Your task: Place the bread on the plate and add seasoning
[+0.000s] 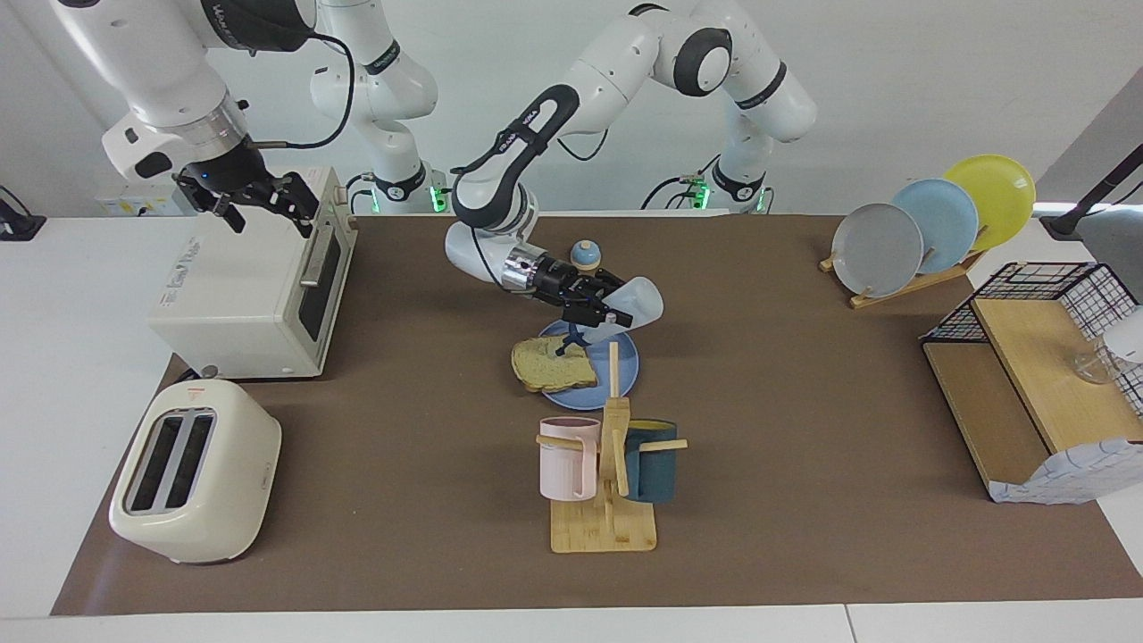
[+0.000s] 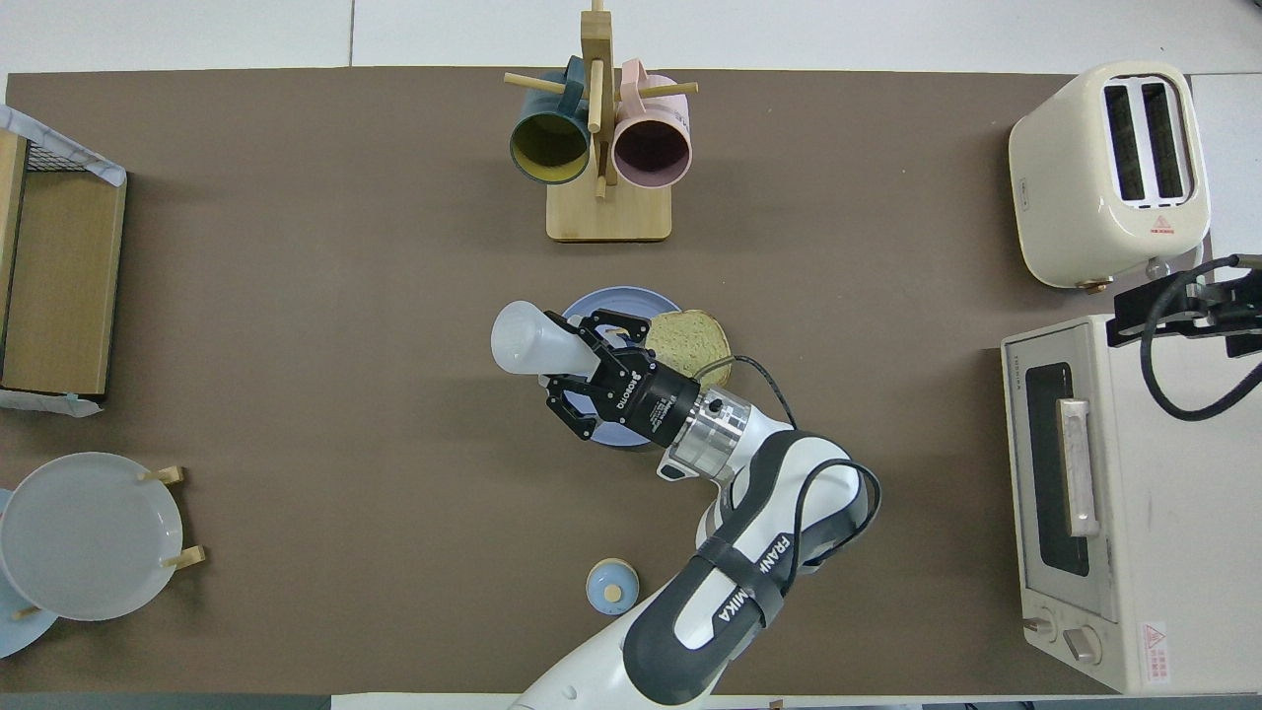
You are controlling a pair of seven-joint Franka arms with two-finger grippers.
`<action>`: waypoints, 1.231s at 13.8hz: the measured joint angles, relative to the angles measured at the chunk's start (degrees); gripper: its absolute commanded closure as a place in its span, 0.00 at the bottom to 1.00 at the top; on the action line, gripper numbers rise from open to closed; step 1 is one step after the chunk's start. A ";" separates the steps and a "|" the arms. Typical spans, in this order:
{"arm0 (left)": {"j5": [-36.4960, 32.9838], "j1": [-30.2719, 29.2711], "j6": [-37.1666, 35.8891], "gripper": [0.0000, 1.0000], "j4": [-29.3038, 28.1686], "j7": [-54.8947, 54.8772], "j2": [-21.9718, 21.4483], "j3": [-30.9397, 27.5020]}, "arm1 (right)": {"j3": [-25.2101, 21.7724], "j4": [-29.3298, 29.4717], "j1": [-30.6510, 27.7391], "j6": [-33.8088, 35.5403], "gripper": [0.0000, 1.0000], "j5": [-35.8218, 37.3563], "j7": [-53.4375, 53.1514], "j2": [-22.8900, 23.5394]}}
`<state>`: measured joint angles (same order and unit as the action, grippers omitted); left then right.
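We see the left gripper [image 1: 600, 314] clamped on the seasoning [image 1: 636, 302], tipped cap-down over the plate [image 1: 625, 371], which sits near the table's middle. The bread [image 1: 554, 364] lies on the plate, overhanging its rim. The right gripper [image 1: 264, 201] waits, fingers spread apart, above the toaster oven [image 1: 241, 290].

White desk [image 1: 54, 295], its working area covered by a brown mat [image 1: 804, 500]. Plain white wall [image 1: 893, 71] at the robots' end. A seam [image 1: 846, 623] divides the desk's edge. Lighting is even and diffuse, with soft shadows on the mat.
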<state>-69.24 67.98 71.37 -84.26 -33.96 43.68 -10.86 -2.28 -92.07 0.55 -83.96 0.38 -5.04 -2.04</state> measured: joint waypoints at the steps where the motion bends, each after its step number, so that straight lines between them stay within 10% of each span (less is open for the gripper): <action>1: -0.04 -1.35 0.57 1.00 -0.42 0.00 0.00 -0.10 | 0.00 0.00 0.00 0.00 0.00 0.00 0.00 0.00; 17: 8.34 -1.12 1.32 1.00 -0.75 0.76 -5.02 -0.59 | 0.00 -0.01 0.00 0.00 0.00 0.00 0.00 -0.01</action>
<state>-60.90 66.86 72.70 -85.02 -33.20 38.66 -11.45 -2.28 -92.08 0.55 -83.96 0.38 -5.04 -2.04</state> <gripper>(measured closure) 0.511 0.000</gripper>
